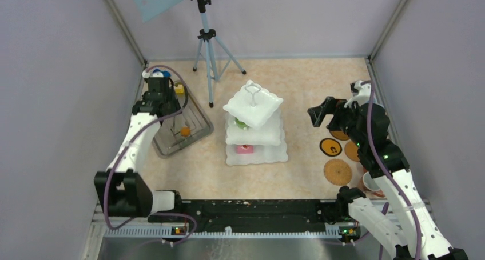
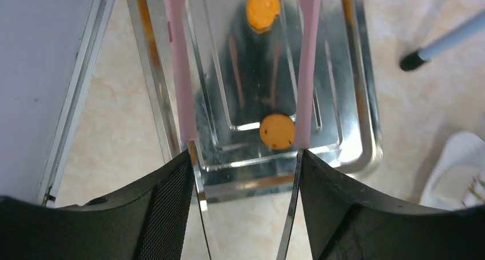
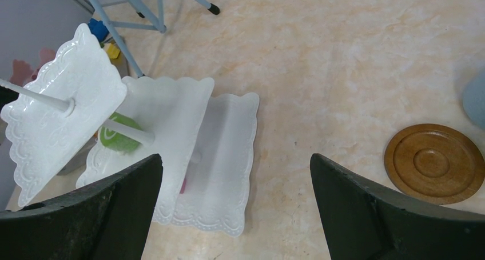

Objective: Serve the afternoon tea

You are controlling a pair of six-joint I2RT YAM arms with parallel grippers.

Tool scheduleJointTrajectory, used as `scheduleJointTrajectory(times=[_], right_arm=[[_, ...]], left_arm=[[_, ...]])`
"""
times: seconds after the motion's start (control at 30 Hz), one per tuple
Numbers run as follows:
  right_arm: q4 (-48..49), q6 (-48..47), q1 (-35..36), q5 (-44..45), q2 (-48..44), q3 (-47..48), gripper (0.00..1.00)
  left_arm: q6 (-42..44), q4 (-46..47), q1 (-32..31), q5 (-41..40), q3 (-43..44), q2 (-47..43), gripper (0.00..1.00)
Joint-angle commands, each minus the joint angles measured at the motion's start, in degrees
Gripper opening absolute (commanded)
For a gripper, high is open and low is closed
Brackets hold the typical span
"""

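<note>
The white three-tier stand [image 1: 254,108] stands mid-table with a green pastry [image 1: 242,123] on its middle tier and a pink one [image 1: 245,149] on the bottom tier. My left gripper [image 1: 157,95] is part open around metal tongs with pink tips [image 2: 182,71]. Those tips straddle an orange pastry [image 2: 277,131] lying in the steel tray [image 2: 354,71], and the right tip is clear of it. More orange pastry [image 2: 265,6] lies further in. My right gripper [image 3: 235,163] hangs open and empty over bare table between the stand [image 3: 63,108] and a brown coaster [image 3: 434,163].
Round coasters [image 1: 337,171] and a pinkish mug [image 1: 372,183] sit at the right. A tripod [image 1: 207,37] stands behind the stand, one foot [image 2: 414,59] near the tray. Blue and yellow toys [image 1: 163,74] lie in the back left corner. Walls close three sides.
</note>
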Motion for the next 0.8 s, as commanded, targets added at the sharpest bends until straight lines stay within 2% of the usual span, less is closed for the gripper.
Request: scheduleJointTrajectory(times=[0.0, 0.3, 0.53, 0.77], right_arm=[[-0.41, -0.88, 0.49, -0.3, 0.05, 2.4, 0.99], [-2.74, -2.29, 0.43, 0.03, 1.27, 6.18, 0.99], [-2.16, -1.98, 0.5, -0.43, 1.94, 5.73, 0.99], [-1.5, -1.82, 0.48, -0.49, 2.29, 5.64, 0.99]], left_arm=[[1.18, 7.04, 5.2, 0.27, 6.87, 9.75, 0.7], [-0.8, 3.11, 6.86, 2.38, 17.28, 22.94, 0.73], [-1.77, 1.51, 7.0, 2.68, 18.5, 26.98, 0.76], [-2.56, 1.5, 7.44, 3.6, 19.18, 29.44, 0.73]])
